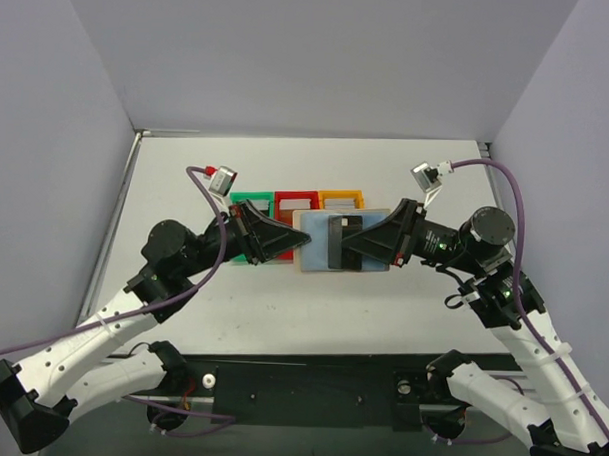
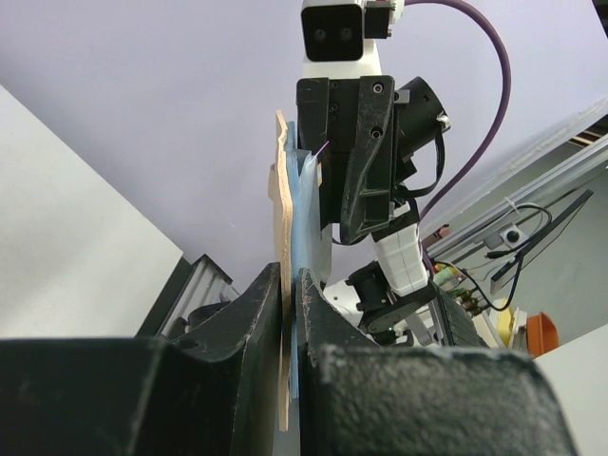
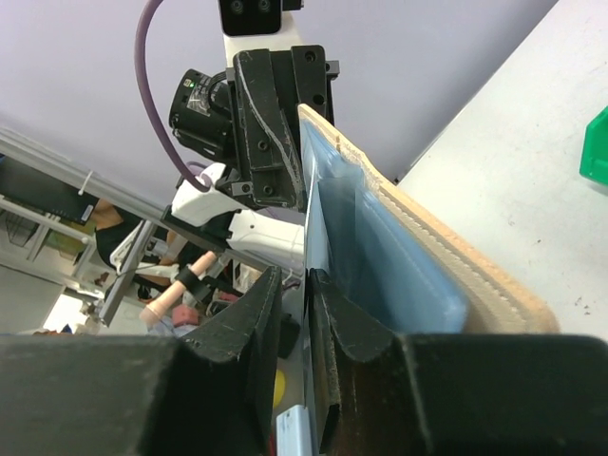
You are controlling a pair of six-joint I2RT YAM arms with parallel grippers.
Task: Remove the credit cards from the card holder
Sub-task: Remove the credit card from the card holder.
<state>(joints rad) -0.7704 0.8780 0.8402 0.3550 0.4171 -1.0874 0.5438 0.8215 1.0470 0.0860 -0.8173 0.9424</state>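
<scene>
The left gripper [image 2: 290,285] is clamped narrow on one edge of the card holder [image 1: 312,256], tan cover on one pad and blue lining on the other. The holder hangs open in the air between the two tools, above the table [image 1: 281,317] and touching nothing else.

Facing it, the right gripper [image 3: 299,294] has its jaws drawn close on either side of a thin sheet that stands edge-on beside the holder's light blue panels. One pad is against the sheet and a sliver of gap shows at the other, so a firm pinch cannot be told. From above, a dark credit card [image 1: 336,234] lies across the holder just off this tool's tips.

Beyond both tools, green [image 1: 247,198], red [image 1: 295,200] and orange bins [image 1: 341,199] stand in a row on the pale grey tabletop. Plain white walls [image 1: 310,58] close the table on three sides. A metal rail [image 1: 115,221] runs along the outer side of the left arm. A black base plate [image 1: 309,388] lies behind the tools. The wrist views catch cables and workshop clutter outside the enclosure.
</scene>
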